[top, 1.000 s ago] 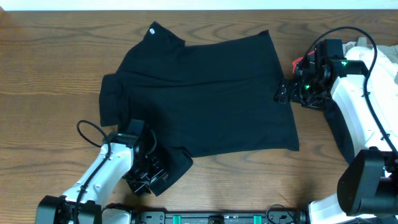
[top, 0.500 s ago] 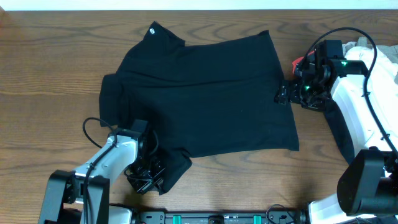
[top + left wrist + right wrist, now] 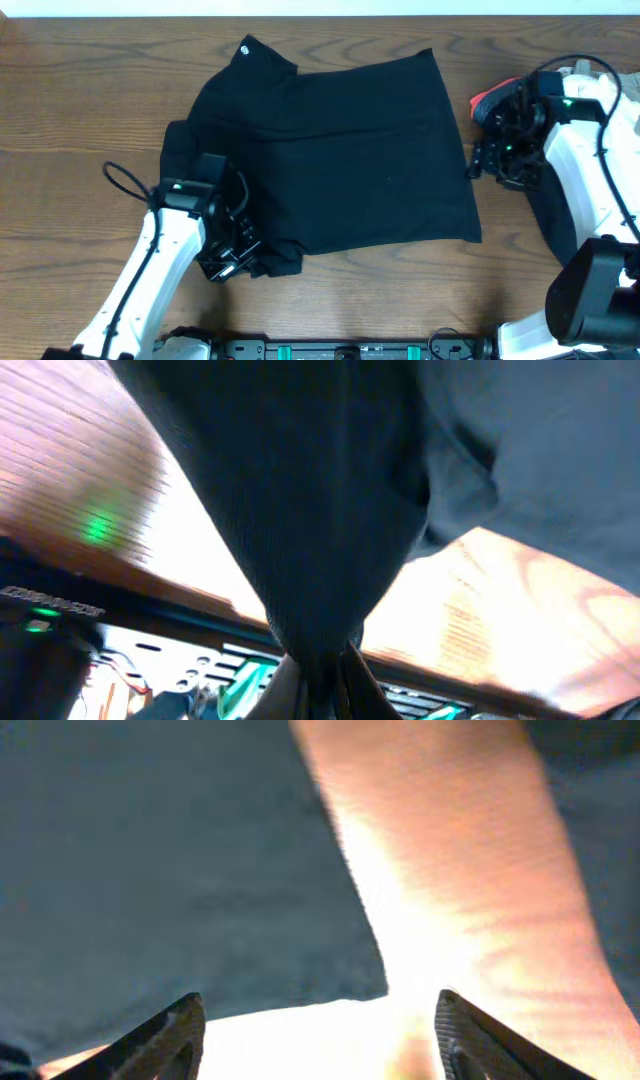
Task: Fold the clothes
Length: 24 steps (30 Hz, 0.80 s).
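A black short-sleeved T-shirt (image 3: 340, 150) lies spread across the middle of the table, its white neck logo (image 3: 246, 47) at the far left. My left gripper (image 3: 232, 262) is shut on the shirt's near left corner, which bunches up beside it. In the left wrist view the black fabric (image 3: 330, 530) hangs in a taut gather down into the left gripper (image 3: 320, 665). My right gripper (image 3: 480, 165) stands open just off the shirt's right edge. The right wrist view shows the right gripper (image 3: 315, 1015) over bare wood, the shirt's edge (image 3: 180, 870) ahead of its left finger.
More clothes lie at the far right: a red-edged black one (image 3: 490, 100), a white one (image 3: 580, 75) and dark fabric (image 3: 545, 215) under the right arm. The wooden table (image 3: 80, 110) ends at a rail (image 3: 340, 350) along the near edge.
My left gripper has shut on the shirt's near left corner and lifted it. My right gripper has pulled rightward off the shirt's edge, its jaws somewhat narrower.
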Motion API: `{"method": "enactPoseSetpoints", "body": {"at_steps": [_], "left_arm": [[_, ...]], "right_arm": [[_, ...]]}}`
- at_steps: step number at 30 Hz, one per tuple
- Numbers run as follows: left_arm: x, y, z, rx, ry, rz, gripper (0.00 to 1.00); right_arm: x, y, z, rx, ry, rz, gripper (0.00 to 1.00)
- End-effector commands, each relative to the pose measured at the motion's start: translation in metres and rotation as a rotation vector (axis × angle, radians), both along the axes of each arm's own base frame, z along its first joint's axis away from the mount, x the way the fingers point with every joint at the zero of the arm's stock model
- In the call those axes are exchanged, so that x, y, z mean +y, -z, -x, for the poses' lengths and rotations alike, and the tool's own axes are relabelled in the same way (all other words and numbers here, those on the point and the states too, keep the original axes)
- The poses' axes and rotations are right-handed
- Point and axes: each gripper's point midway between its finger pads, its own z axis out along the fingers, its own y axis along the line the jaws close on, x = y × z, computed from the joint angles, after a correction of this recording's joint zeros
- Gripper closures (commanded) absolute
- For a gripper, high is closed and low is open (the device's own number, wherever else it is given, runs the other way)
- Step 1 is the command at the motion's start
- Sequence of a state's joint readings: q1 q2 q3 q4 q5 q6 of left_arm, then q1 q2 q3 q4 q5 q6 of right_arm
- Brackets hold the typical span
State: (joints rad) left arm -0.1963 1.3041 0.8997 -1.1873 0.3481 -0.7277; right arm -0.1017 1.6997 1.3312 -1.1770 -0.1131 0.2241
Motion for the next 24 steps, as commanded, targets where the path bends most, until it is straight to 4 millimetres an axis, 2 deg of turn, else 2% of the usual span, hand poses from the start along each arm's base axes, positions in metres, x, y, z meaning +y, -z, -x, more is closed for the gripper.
{"method": "enactPoseSetpoints", "body": {"at_steps": [1,4,8,12,16,20,22,24], "left_arm": [[0.015,-0.008,-0.012,-0.055,0.008,-0.074,0.94],[0.021,-0.010,-0.017,-0.070,-0.016,-0.084,0.94],[0.025,-0.010,-0.019,-0.074,-0.031,-0.086,0.94],[0.025,-0.010,-0.020,-0.079,-0.020,-0.084,0.94],[0.025,-0.010,-0.020,-0.081,-0.010,-0.083,0.94],[0.025,-0.010,-0.020,-0.084,-0.010,-0.083,0.94],[0.025,-0.010,-0.022,-0.092,0.001,-0.081,0.94],[0.025,-0.010,-0.022,-0.095,0.004,-0.080,0.94]], "right_arm": [[-0.016,0.006,0.014,0.050,0.085,0.028,0.29],[-0.015,0.018,0.028,0.098,0.113,0.002,0.33],[0.005,0.039,0.039,0.119,0.112,-0.113,0.40],[0.032,0.057,0.043,0.091,0.054,-0.242,0.37],[0.037,0.078,0.060,0.122,0.055,-0.253,0.29],[0.040,0.090,0.070,0.133,0.064,-0.261,0.29],[0.041,0.095,0.073,0.139,0.087,-0.262,0.34],[0.041,0.097,0.073,0.136,0.099,-0.262,0.44]]}}
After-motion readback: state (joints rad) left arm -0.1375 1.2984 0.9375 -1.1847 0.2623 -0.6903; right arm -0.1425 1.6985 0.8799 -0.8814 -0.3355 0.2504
